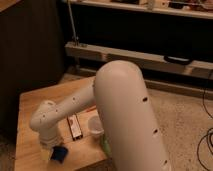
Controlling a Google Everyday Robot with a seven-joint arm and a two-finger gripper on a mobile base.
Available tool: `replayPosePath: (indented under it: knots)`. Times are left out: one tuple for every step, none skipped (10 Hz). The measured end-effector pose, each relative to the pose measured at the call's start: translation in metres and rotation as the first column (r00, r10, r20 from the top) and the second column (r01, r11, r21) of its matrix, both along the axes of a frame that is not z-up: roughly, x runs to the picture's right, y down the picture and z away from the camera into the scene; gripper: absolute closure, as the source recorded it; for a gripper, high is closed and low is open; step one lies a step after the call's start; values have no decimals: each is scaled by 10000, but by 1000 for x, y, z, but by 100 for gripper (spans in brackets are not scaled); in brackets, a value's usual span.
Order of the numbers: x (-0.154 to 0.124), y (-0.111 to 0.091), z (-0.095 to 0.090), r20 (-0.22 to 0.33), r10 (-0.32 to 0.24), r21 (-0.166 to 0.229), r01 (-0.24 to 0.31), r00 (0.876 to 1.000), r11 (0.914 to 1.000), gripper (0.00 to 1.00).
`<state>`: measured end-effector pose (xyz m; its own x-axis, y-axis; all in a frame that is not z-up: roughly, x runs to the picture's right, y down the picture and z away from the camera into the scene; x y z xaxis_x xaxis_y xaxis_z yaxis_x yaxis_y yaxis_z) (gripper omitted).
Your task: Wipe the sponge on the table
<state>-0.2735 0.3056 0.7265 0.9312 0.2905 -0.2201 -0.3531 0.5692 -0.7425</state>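
The small dark-blue, wavy-edged soft sponge (pixel 60 154) lies on the light tan plank tabletop (pixel 30 107), near its front edge. The white arm's pincer (pixel 49 146) hangs just beside the sponge at ten o'clock; whether it is spread or closed I cannot tell. A small black-and-white box (pixel 74 126) lies at one o'clock from the sponge.

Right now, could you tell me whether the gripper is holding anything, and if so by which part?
It cannot be told. The gripper is down right at the sponge on the table, but the arm hides whether it grips it.
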Motion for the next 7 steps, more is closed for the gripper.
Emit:
replayPosePath:
  knots:
    - [-1,2,0,-129,-73,312,77,9999,9995,30]
    - [-1,2,1,-199,-58,483,67,9998,9988,30]
    - [-2,3,1,-242,-61,569,75,9997,9984,30]
    - [-2,4,2,-268,-19,581,34,9996,9983,30]
    - [-2,5,4,-289,25,554,-9,9996,9985,30]
    - [-2,6,5,-301,63,513,-47,9995,9987,30]
    - [-2,7,6,-323,106,472,-91,9994,9988,30]
